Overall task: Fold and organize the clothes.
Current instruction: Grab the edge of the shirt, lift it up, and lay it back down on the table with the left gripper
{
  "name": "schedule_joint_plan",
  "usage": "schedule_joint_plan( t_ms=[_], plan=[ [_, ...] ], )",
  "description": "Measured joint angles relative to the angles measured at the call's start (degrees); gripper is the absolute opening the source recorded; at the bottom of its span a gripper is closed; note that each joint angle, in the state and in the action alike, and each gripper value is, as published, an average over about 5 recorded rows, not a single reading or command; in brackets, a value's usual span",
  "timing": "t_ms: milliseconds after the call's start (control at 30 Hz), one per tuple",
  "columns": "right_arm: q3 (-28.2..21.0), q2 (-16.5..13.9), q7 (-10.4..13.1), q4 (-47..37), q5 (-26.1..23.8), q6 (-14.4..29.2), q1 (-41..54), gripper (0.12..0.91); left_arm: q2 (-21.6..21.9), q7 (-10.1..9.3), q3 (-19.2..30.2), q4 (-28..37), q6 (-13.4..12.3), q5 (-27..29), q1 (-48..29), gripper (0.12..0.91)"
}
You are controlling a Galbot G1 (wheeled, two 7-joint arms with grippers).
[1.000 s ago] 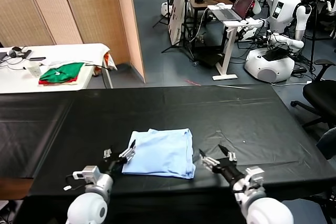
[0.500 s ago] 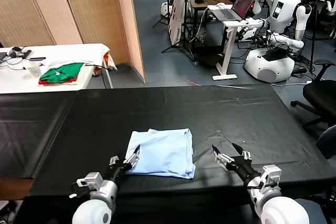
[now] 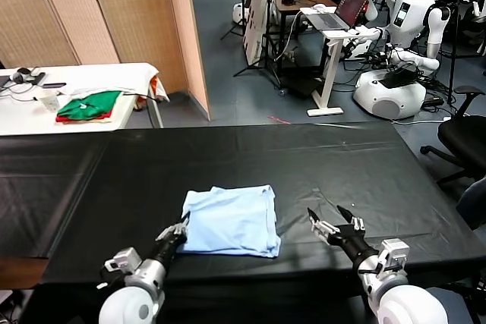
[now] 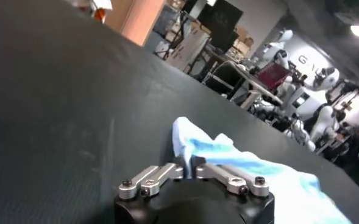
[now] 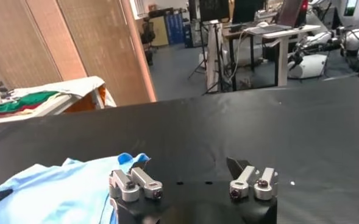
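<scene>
L gripper (image 3: 181, 229) pinched on T-shirt (image 3: 231, 220) left edge (folded), R gripper (image 3: 332, 221) apart, beside it

light: bright, even, overhead | glare: sheen on black table (image 3: 228, 149) | blur: left wrist background soft

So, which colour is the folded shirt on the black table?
Pale light-blue cotton T-shirt, plain; clearest in head view.

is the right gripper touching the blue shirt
No, in the head view the right gripper is held open above the black table, apart from the light-blue T-shirt.
</scene>
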Motion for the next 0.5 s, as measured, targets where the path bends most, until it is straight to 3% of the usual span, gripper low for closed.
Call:
schedule_joint_plan(
  t_ms=[267,500],
  plan=[
    [0.5,0.4,0.0,-0.6,-1.4,0.5,-0.6,0.907,8.1,0.64,-2.9,-3.2,-1.7,16.4,0.8,0.174],
    [-0.2,0.7,0.0,-1.1,-1.8,0.5,-0.2,0.907,19.9,0.84,-10.2,-4.3,-2.9,20.4,3.5,0.174]
  ],
)
